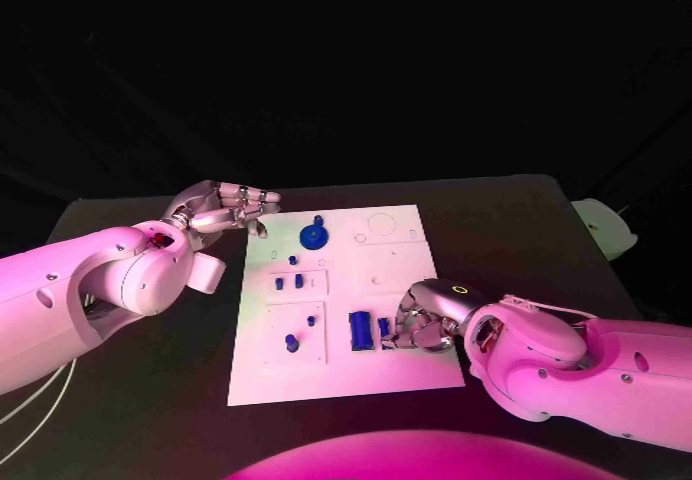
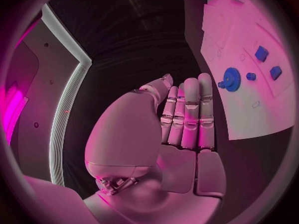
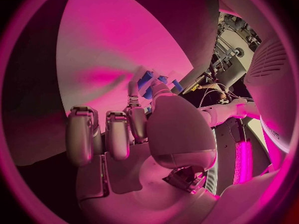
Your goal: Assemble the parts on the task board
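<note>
The white task board (image 1: 411, 265) lies in the middle of the black table. On it are a blue gear (image 1: 313, 237), a blue rectangular block (image 1: 361, 330) and several small blue parts (image 1: 289, 283). My right hand (image 1: 421, 322) rests over the board's near right part. Its thumb and a finger pinch a small blue part (image 1: 384, 328) next to the block; the right wrist view shows that part (image 3: 148, 80) between the fingertips. My left hand (image 1: 224, 212) hovers off the board's far left corner. Its fingers (image 2: 187, 114) lie straight, side by side, holding nothing, a short way from the gear (image 2: 231, 79).
A white object (image 1: 606, 228) sits at the table's right edge. The board's far right part carries a round outline (image 1: 382, 224) and small slots. Bare black table (image 1: 505, 220) surrounds the board on all sides.
</note>
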You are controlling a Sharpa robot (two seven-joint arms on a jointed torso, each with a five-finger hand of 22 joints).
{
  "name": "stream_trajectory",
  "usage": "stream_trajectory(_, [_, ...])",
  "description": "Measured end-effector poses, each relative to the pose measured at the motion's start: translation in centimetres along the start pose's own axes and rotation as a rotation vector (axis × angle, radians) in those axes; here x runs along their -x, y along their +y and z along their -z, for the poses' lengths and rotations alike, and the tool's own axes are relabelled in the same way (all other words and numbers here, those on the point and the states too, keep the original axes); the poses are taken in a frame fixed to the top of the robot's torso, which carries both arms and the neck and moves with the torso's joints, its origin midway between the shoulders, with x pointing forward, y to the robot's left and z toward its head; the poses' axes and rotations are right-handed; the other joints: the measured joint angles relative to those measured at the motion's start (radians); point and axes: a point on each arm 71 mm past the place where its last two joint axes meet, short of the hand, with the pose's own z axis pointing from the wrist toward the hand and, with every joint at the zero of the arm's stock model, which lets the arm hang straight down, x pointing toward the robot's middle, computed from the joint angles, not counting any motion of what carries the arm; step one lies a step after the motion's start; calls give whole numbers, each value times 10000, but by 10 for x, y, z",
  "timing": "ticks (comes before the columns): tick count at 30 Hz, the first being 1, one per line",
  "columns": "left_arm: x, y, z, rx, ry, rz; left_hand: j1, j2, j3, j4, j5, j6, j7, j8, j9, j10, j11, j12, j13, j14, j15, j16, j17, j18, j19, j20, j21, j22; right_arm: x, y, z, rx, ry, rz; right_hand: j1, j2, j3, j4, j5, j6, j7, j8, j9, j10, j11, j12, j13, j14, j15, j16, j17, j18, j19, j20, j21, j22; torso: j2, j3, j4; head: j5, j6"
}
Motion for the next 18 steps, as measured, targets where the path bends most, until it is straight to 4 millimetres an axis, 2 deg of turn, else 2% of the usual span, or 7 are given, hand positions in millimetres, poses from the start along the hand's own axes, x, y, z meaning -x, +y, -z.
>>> stream_trajectory(12, [0, 1, 0, 15, 2, 2, 0, 0, 0, -1, 0, 0, 0, -1, 0, 0, 0, 0, 8, 0, 0, 0, 0, 1, 0, 0, 0, 0, -1, -2, 0, 16, 110, 212, 38, 40, -27, -27, -52, 0, 0, 0, 9, 0, 0, 0, 0, 0, 0, 0, -1, 0, 0, 0, 0, 7, 12, -7, 5, 3, 15])
stream_trajectory(18, [0, 1, 0, 17, 7, 3, 0, 0, 1, -1, 0, 0, 0, -1, 0, 0, 0, 0, 7, 0, 0, 0, 0, 0, 0, 0, 0, 0, -2, -3, -4, 1, 131, 286, 91, 93, -54, 0, -107, 0, 0, 0, 21, 0, 0, 0, 0, 0, 0, 0, -1, 0, 0, 0, 1, 7, 23, -7, 13, 2, -14])
